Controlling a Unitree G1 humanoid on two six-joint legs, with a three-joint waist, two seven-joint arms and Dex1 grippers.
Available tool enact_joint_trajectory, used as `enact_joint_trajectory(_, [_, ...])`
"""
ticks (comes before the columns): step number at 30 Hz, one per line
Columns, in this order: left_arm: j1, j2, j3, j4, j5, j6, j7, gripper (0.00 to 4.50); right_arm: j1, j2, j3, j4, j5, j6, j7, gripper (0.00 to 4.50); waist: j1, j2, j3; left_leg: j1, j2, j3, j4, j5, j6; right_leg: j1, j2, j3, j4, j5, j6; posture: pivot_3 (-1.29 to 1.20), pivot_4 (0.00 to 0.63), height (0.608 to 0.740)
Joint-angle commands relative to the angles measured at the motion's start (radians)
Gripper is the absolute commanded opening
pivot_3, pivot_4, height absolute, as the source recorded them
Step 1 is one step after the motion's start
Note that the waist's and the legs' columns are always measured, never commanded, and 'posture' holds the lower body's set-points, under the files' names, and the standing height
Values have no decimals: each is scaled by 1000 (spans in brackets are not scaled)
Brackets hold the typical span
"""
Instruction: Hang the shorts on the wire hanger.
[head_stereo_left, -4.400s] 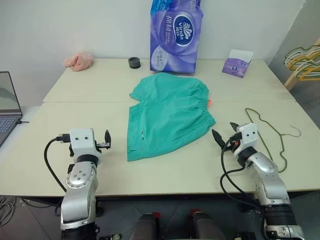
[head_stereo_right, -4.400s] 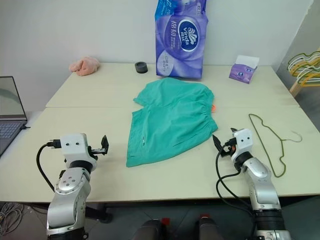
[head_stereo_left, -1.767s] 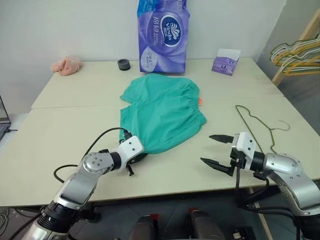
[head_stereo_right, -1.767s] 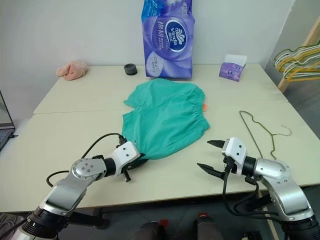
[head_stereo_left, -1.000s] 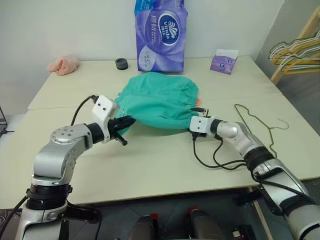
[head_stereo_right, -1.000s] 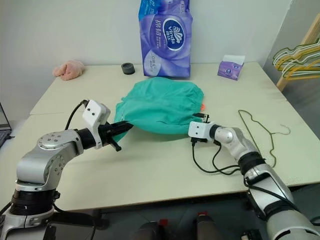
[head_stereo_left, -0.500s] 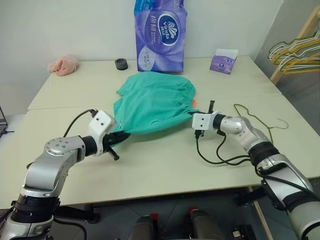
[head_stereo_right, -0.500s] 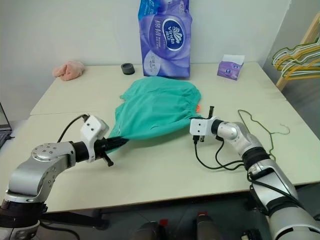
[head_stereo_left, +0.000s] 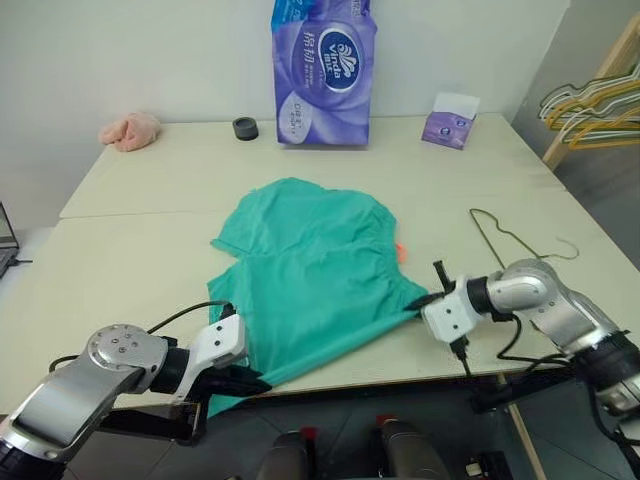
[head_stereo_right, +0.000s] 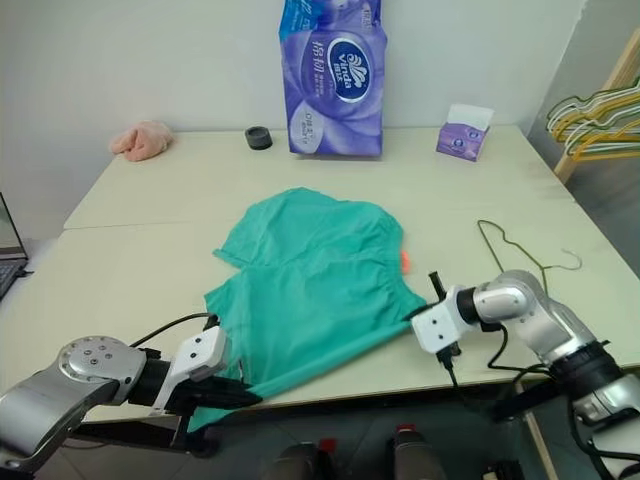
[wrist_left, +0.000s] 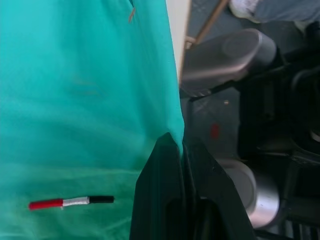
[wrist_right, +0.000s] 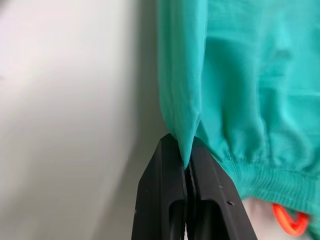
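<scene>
The teal-green shorts (head_stereo_left: 305, 270) lie spread across the near half of the table (head_stereo_left: 120, 260), one corner hanging over the front edge. My left gripper (head_stereo_left: 255, 383) is shut on that front corner; the left wrist view shows the fabric (wrist_left: 90, 90) pinched between the black fingers (wrist_left: 160, 175). At the right side of the shorts, my right gripper (head_stereo_left: 420, 304) is shut on the hem beside the gathered waistband (wrist_right: 260, 170) and its orange tag (wrist_right: 287, 218). The thin olive wire hanger (head_stereo_left: 512, 243) lies flat on the table, off to the right of the shorts and beyond my right arm.
A tall purple tissue pack (head_stereo_left: 322, 60) stands at the back centre, with a black roll (head_stereo_left: 244, 128) and a pink cloth (head_stereo_left: 130, 130) to its left. A small purple tissue box (head_stereo_left: 448, 118) sits back right. Bunched yellow and pale green hangers (head_stereo_left: 590, 105) hang past the right edge.
Both grippers have drawn back toward the table's front edge, dragging the shorts with them. The shorts, bunched and lifted before, now lie flatter and nearer.
</scene>
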Motion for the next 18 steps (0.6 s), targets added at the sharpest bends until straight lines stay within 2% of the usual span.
enact_joint_trajectory(1, [34,52,-8,-12,11,-14,-49,0,22,-63,-56,-83,34,112,69,30,-1,0,0,0,0,0,0,0,0,0,0,0,0,-2,4,-120,106,740])
enact_joint_trajectory(9, [70,73,-15,-54,-43,14,-79,0,63,-125,-63,-170,102,154,150,30,-2,0,0,0,2,0,0,0,0,0,1,-1,0,-4,3,-123,105,740])
enact_joint_trajectory(15, [86,90,-26,-76,-67,42,-89,0,73,-105,-51,-193,108,196,152,30,-2,0,0,0,2,0,0,0,0,0,1,-1,0,-4,3,-122,104,740])
enact_joint_trajectory(17, [72,86,-30,-73,-75,54,-84,436,72,-99,-48,-202,104,224,148,0,-2,0,0,0,2,0,0,0,0,0,1,-1,0,-4,3,-122,104,740])
enact_joint_trajectory(18, [67,86,-31,-72,-78,58,-85,669,70,-97,-47,-208,105,233,153,435,-1,0,0,0,2,0,0,0,0,0,1,-1,0,-4,3,-122,104,740])
